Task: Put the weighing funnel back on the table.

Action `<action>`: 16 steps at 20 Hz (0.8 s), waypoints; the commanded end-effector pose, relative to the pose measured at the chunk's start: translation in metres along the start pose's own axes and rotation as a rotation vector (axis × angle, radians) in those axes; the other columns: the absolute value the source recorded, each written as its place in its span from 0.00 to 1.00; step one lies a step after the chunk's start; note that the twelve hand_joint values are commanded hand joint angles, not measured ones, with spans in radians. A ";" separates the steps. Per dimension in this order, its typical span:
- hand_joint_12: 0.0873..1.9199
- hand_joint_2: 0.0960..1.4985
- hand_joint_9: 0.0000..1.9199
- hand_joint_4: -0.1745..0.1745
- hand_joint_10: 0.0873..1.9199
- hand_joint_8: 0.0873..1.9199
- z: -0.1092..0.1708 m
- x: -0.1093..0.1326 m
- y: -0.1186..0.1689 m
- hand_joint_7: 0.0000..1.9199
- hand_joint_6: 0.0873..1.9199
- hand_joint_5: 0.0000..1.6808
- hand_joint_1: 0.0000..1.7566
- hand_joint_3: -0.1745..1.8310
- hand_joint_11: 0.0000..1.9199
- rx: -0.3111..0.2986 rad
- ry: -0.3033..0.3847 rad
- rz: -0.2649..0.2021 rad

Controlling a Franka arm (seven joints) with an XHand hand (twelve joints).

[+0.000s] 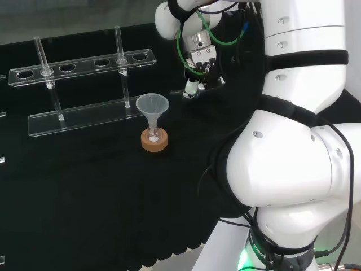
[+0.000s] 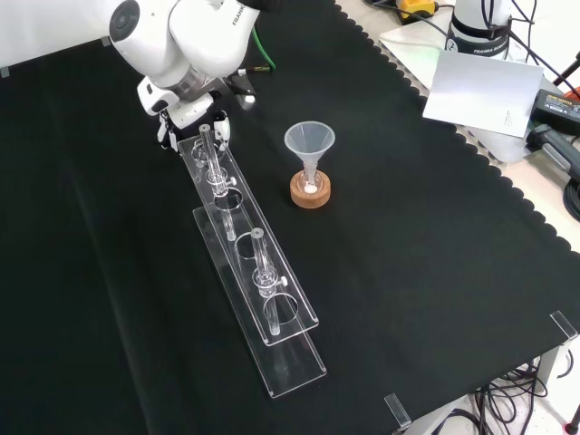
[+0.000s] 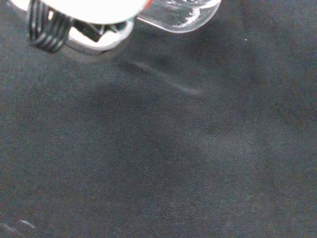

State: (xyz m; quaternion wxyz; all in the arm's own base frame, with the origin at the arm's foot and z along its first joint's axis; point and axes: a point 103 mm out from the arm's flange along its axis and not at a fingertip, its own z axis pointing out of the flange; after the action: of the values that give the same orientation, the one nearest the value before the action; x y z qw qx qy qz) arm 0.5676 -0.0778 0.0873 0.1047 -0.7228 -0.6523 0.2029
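The head view has the black and white hand (image 1: 202, 70) hanging low over the black cloth (image 1: 84, 203). It is just past the right end of the clear acrylic test-tube rack (image 1: 84, 116). It is also to the right of, and farther off than, the big clear cone-shaped funnel (image 1: 151, 106). That funnel stands mouth up in a small flask (image 1: 153, 134) on a round cork ring (image 1: 154, 144).

Over to the front view: the hand (image 2: 192, 113) sits at the far end of the rack (image 2: 258, 272), left of the funnel (image 2: 309, 140), and the arm's white link (image 2: 181, 36) looms above it.

Now the wrist view brings in the glass. The small clear weighing funnel (image 3: 181, 17) shows a rounded, glinting end right against the blurred white part of the hand (image 3: 84, 7), close over the cloth (image 3: 158, 163). That end points away from the hand. The rest is hidden behind it, so the long axis cannot be read. Whether the hand clasps the piece or hangs slack cannot be told, nor whether glass meets cloth.
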 end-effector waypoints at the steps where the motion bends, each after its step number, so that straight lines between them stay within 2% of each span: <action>1: 0.50 0.39 0.54 1.00 0.08 0.32 0.001 0.006 0.001 0.31 0.25 0.80 0.65 0.41 0.44 0.003 -0.003 -0.005; 12: 0.50 0.39 0.54 1.00 0.08 0.32 0.001 0.009 0.000 0.31 0.25 0.80 0.65 0.41 0.44 0.012 -0.004 0.002; 16: 0.51 0.46 0.51 1.00 0.08 0.33 0.007 0.008 -0.003 0.28 0.27 0.77 0.63 0.33 0.42 0.022 -0.002 -0.009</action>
State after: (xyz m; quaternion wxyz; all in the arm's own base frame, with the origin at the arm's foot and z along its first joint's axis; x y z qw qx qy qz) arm 0.5682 -0.0697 0.0856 0.1065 -0.7216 -0.6518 0.2075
